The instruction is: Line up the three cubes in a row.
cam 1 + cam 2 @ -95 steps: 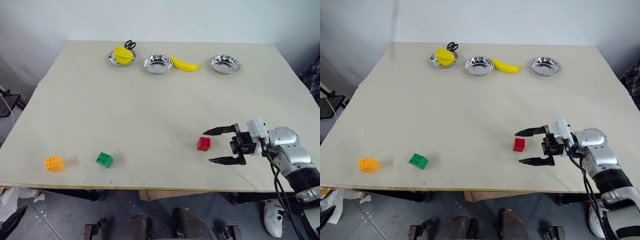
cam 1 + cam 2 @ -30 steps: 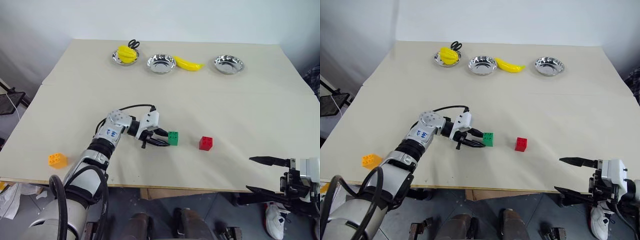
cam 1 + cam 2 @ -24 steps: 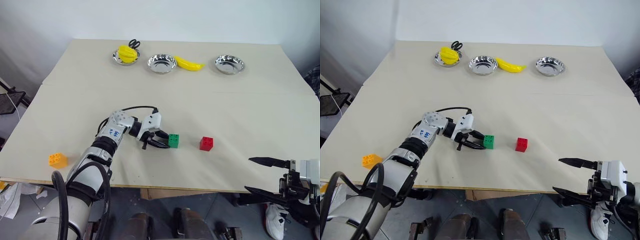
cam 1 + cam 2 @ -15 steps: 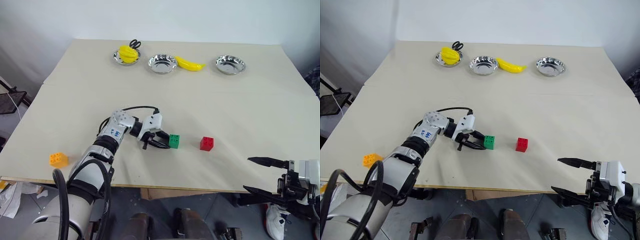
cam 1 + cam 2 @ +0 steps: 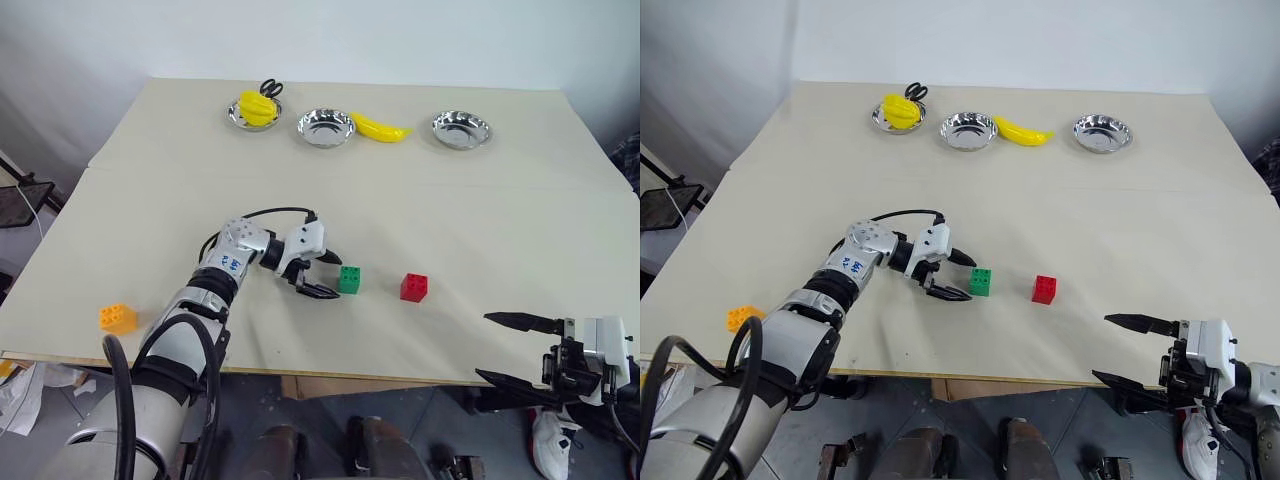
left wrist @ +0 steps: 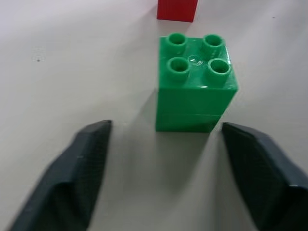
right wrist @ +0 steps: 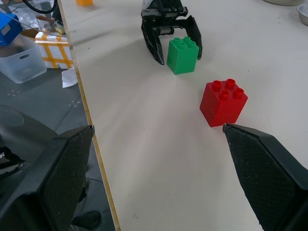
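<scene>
From the head views, the green cube (image 5: 349,279) sits on the table (image 5: 450,200) beside the red cube (image 5: 413,287), the orange cube (image 5: 117,318) far off toward the left edge. The left gripper (image 5: 326,275), fingers apart, is the nearer arm.

In the left wrist view, the green cube stands free just beyond the spread fingertips (image 6: 77,173).

In the right wrist view, the right gripper (image 7: 168,178) gapes wide, empty, off the table's near edge.

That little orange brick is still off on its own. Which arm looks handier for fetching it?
The left. The orange brick lies near the table's left front corner, and the left tool stands open beside the green brick, on that half. The right tool hangs off the table's right front edge, far across.
</scene>
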### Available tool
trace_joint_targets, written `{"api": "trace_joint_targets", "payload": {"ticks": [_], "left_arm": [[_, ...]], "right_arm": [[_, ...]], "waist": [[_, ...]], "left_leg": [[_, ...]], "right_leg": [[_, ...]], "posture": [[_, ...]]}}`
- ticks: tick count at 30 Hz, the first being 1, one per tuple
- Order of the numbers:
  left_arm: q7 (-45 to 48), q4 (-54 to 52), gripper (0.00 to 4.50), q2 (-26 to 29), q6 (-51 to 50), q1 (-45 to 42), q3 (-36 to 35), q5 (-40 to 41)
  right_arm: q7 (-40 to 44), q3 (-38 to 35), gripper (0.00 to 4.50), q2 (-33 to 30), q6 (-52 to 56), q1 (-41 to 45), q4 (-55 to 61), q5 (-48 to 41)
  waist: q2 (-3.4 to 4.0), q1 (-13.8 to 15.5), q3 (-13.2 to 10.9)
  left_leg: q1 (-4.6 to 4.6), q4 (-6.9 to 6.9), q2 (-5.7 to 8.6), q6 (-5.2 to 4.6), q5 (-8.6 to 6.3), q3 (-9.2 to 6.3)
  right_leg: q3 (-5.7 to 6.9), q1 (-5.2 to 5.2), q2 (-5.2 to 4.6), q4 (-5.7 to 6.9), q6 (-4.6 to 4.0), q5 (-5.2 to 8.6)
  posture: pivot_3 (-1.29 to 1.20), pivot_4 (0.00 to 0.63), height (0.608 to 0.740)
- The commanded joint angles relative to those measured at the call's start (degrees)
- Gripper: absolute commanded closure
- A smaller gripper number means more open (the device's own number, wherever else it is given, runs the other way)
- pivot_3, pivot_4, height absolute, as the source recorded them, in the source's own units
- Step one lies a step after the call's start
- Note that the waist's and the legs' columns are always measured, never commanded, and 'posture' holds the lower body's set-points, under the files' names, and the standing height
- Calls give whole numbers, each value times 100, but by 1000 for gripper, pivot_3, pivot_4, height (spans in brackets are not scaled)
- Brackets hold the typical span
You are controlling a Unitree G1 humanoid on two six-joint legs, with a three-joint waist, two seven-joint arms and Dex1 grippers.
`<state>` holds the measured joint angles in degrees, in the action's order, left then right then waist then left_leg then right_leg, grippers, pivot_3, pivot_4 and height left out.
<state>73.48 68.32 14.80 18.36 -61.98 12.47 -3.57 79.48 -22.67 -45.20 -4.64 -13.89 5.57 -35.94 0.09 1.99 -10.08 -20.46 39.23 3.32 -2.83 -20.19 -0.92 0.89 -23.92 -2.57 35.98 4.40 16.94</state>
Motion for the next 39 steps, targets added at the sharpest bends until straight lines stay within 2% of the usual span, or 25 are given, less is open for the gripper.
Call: {"api": "trace_joint_targets", "payload": {"ticks": [1,4,7,10,13,17,22,27,33,39], "left_arm": [[295,-288,53,182,166,103,-199,169],[1017,-1082,53,486,103,499,-635,836],[1290,-1790,53,712,-89,840,-852,1211],[1304,-3798,53,1594,-644,2077,-1499,1959],[562,-5748,53,2258,-1549,3393,-2424,2612],[-757,-7698,53,2472,-2477,4933,-3716,3176],[-2126,-9262,53,2051,-3164,6905,-5684,3754],[-2738,-9735,53,1035,-3171,8744,-7129,4214],[-2781,-8843,53,103,-2545,9920,-7686,4259],[-2885,-8460,53,-226,-2359,10298,-7483,4339]], "right_arm": [[5,17,0,35,28,90,122,-60],[-12,144,0,57,147,329,168,-131],[-9,251,0,64,263,490,180,-158],[7,626,0,99,579,1013,103,-171],[207,1043,0,211,766,1581,-58,-188],[490,1478,0,436,812,2241,-355,-117],[793,1868,0,740,797,2913,-695,-69],[1085,2102,0,962,763,3344,-1012,-15],[1259,2192,0,1021,557,3702,-1410,87],[1302,2196,0,927,455,3713,-1436,-7]], "waist": [[0,-5,0],[0,-60,0],[1,-72,0],[1,-176,0],[0,-221,0],[0,-144,0],[0,-48,1],[-2,-72,1],[-3,-54,1],[-4,-56,1]], "left_leg": [[0,0,0,0,0,0],[0,-1,0,2,0,-1],[0,-1,-2,6,2,-1],[4,-3,-5,10,1,3],[3,-5,-10,13,-1,-2],[3,-4,-10,5,-3,-4],[16,-7,-7,-11,-13,-11],[17,-8,-7,-14,-19,-8],[22,-10,-7,-26,-27,-8],[23,-11,-8,-51,-42,-7]], "right_leg": [[1,0,0,0,0,0],[0,-2,0,2,0,0],[0,-5,0,4,-1,0],[-8,-7,2,7,-2,0],[-4,-10,4,11,-5,2],[-3,-1,1,2,-5,3],[-5,21,-3,-11,-6,3],[-4,25,-2,-27,-6,3],[-6,42,-4,-46,-18,10],[-8,42,-5,-46,-26,14]], "posture": [[0,150,740],[0,150,740],[0,150,740],[0,150,740],[0,150,740],[0,150,740],[0,150,740],[0,150,740],[0,150,740],[0,150,740]]}}
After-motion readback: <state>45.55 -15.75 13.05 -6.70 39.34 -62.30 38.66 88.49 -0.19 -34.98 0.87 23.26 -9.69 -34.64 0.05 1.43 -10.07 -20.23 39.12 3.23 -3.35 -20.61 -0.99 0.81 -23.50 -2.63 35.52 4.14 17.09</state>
